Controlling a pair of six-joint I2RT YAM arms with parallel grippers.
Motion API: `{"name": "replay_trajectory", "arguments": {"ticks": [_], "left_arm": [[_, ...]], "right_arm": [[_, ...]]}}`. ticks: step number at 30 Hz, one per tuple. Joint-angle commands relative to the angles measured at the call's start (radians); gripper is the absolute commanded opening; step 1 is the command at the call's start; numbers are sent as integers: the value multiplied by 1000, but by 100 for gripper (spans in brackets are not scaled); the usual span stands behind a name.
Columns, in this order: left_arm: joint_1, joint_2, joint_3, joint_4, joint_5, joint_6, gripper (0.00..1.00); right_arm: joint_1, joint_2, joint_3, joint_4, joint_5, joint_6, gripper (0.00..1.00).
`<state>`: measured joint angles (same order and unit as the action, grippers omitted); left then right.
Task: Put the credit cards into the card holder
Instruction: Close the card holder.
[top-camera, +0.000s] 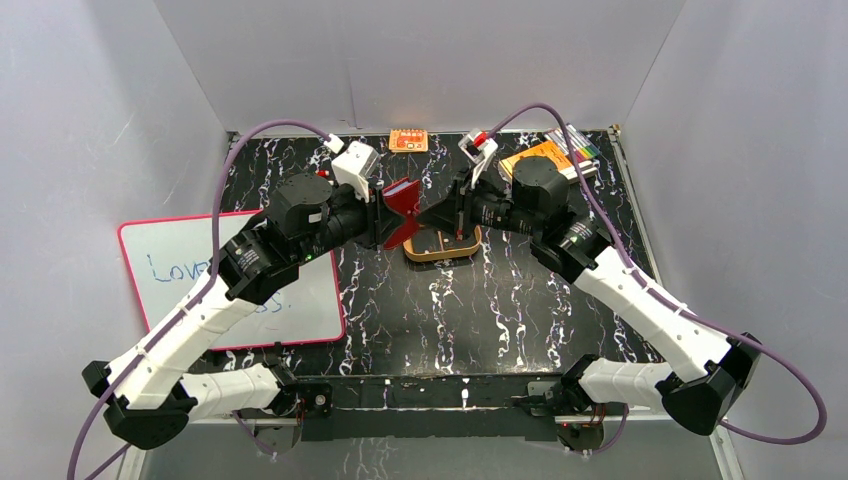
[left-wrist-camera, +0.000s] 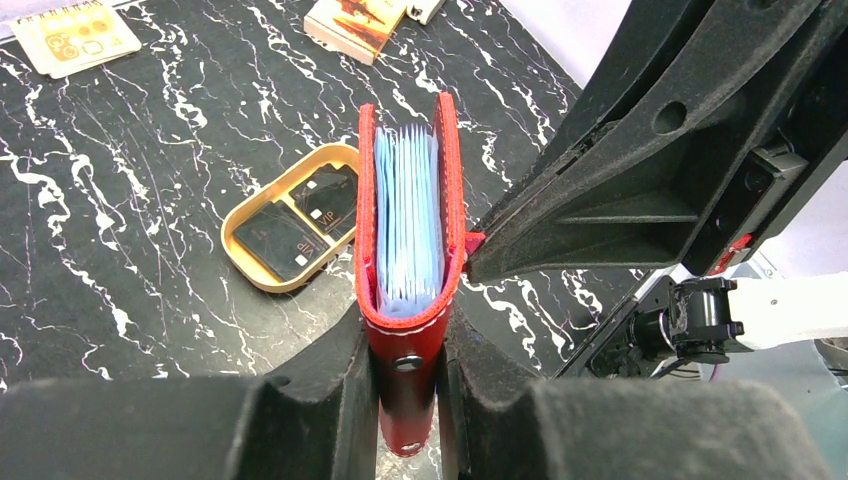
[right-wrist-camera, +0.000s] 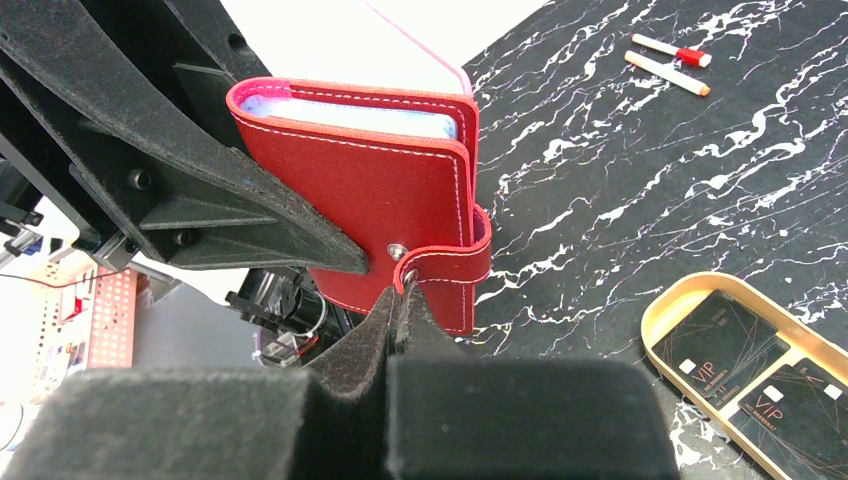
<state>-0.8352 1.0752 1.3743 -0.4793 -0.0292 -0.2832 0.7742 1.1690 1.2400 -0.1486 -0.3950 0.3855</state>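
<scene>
The red card holder (top-camera: 403, 210) hangs in the air between both arms, above the tan tray (top-camera: 440, 256). My left gripper (left-wrist-camera: 405, 332) is shut on the card holder (left-wrist-camera: 408, 350) at its folded end. Light blue leaves (left-wrist-camera: 408, 220) show between its covers; I cannot tell whether these are cards or pockets. My right gripper (right-wrist-camera: 398, 292) is shut on the snap tab (right-wrist-camera: 462, 268) of the card holder (right-wrist-camera: 370, 190). Two dark credit cards (left-wrist-camera: 280, 240) (left-wrist-camera: 330, 196) marked VIP lie in the tray (left-wrist-camera: 240, 215), also seen in the right wrist view as credit cards (right-wrist-camera: 715, 345) (right-wrist-camera: 790, 405).
A pink-framed whiteboard (top-camera: 230, 280) lies at the left. At the back are an orange packet (top-camera: 408, 140), an orange notebook (top-camera: 540, 160) and coloured pens (top-camera: 578, 146). Two markers (right-wrist-camera: 670, 52) lie on the black marble table. Grey walls enclose the table.
</scene>
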Motion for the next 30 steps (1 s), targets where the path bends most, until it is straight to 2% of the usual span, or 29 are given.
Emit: {"name": "replay_trajectory", "arguments": {"ticks": [1,30], "left_arm": [[-3,-1,44,50,2,18,0],[-4,15,28,42,27,31,0]], "right_arm": [[2,5,59,13,-9,-19,0],[4,32,73,37,16,15,0]]}}
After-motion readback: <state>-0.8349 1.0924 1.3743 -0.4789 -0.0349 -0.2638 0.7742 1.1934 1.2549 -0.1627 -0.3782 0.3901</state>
